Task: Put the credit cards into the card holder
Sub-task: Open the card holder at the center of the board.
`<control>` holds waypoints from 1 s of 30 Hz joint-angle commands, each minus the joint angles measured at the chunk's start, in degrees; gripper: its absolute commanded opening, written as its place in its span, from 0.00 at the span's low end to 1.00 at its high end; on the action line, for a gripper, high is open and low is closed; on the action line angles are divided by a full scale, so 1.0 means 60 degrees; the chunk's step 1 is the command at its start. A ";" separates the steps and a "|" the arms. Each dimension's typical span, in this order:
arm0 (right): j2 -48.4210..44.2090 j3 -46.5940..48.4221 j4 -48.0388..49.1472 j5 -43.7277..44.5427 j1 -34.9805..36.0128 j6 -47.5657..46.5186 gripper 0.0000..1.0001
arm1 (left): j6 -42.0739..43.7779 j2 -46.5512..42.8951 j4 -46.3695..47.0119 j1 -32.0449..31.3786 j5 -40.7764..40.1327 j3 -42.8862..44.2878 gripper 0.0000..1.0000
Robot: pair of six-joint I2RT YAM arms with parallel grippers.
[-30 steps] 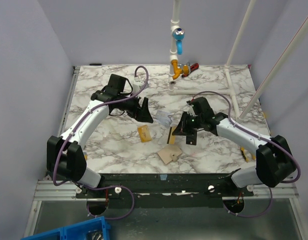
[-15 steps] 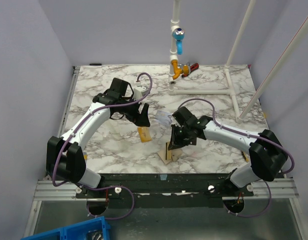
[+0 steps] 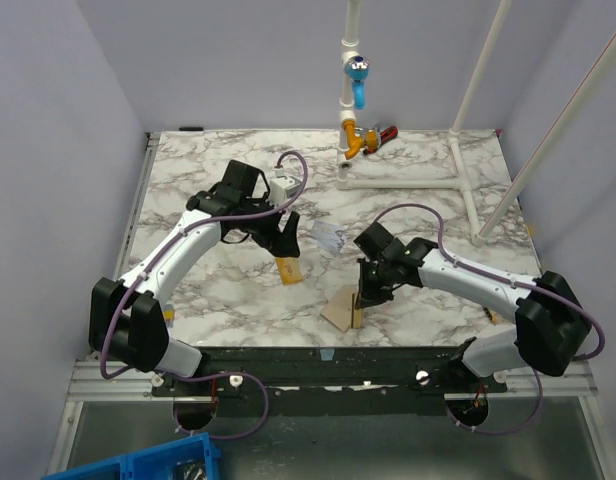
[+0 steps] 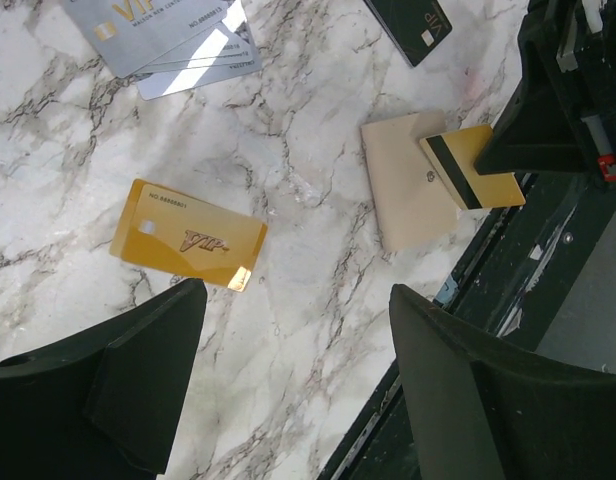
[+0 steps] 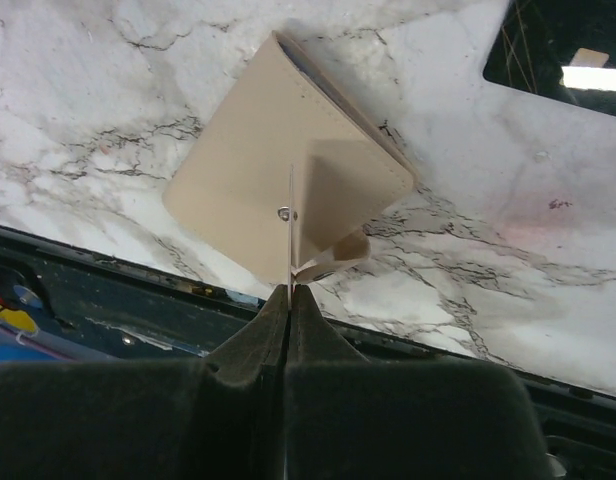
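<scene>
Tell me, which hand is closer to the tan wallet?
Right. The right hand hangs just above the wallet, pinching a striped card; the left hand hovers farther off, over a gold card.

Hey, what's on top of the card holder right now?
A gold card with a dark stripe, pinched edge-on in the right fingers, hangs over the beige card holder. The holder lies folded, so its inside is hidden; whether the card touches it is unclear.

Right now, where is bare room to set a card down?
Bare marble: the table's far left corner behind the left arm; the near left, between that arm and the flat gold card. Crowded: the middle, with silver cards, card holder and right gripper.
</scene>
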 commanded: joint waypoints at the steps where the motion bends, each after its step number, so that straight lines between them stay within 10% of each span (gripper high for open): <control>1: -0.0327 -0.0212 -0.0507 0.0502 0.0054 0.0191 0.01 | 0.0010 -0.0380 0.0262 -0.0575 -0.0645 -0.0208 0.75; 30: -0.2139 -0.2995 0.1032 0.1438 0.0042 0.1395 0.01 | -0.0790 0.2205 0.0897 -0.6296 -0.5604 0.0746 0.96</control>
